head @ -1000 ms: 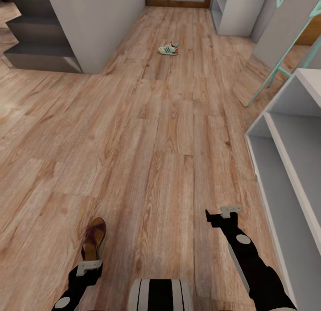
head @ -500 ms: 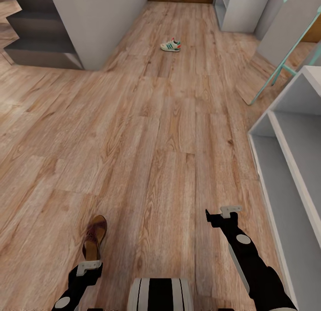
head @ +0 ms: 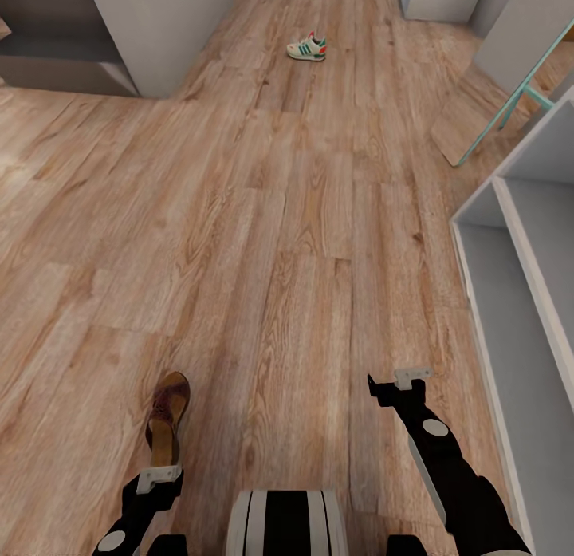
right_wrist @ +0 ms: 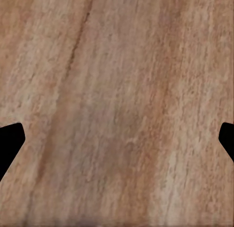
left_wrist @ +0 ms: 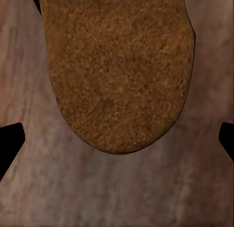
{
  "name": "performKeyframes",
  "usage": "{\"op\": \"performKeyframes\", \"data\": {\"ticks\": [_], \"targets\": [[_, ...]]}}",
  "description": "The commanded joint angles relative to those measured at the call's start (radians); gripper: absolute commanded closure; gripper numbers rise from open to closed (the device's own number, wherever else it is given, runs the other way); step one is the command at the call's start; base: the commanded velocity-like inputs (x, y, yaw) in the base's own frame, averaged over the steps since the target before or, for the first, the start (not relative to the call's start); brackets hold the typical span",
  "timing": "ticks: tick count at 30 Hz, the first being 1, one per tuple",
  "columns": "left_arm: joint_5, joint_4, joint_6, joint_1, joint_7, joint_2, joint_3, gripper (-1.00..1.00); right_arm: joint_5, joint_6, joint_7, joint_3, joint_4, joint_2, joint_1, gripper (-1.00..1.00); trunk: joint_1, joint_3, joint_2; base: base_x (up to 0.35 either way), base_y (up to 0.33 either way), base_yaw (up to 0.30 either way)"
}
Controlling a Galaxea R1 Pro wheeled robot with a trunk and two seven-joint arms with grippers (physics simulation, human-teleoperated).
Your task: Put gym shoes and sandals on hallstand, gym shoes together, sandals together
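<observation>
On corridor floor (head: pixel 303 245), sandal (head: pixel 166 416) lengthwise, toe forward

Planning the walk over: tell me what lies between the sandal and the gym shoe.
Head view: only bare corridor floor between the sandal near the left gripper and the far gym shoe.

Matt wood-grain plank floor (head: pixel 303 221), grainy tan sandal (left_wrist: pixel 117 71) footbed, smooth pale grey matt rack (head: pixel 518 301)
</observation>
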Motion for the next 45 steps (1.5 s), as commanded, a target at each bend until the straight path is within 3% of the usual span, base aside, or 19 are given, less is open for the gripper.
{"op": "performKeyframes", "data": {"ticks": [1, 19, 45], "targets": [[-0.002, 0.001, -0.003, 0.0, -0.001, 0.0, 0.003, -1.0, 0.009, 0.006, 0.0, 0.0, -0.002, 0.0, 0.0, -1.0, 0.0, -0.006, 0.0, 0.0, 0.0, 0.0], [-0.002, 0.001, -0.004, 0.0, -0.001, 0.0, 0.002, -1.0, 0.009, 0.006, 0.0, 0.0, -0.002, 0.0, 0.0, -1.0, 0.0, -0.01, 0.0, 0.0, 0.0, 0.0], [-0.002, 0.001, -0.004, 0.0, -0.001, 0.0, 0.003, -1.0, 0.009, 0.006, 0.0, 0.0, -0.002, 0.0, 0.0, -1.0, 0.0, -0.011, 0.0, 0.088, 0.0, 0.0]]}}
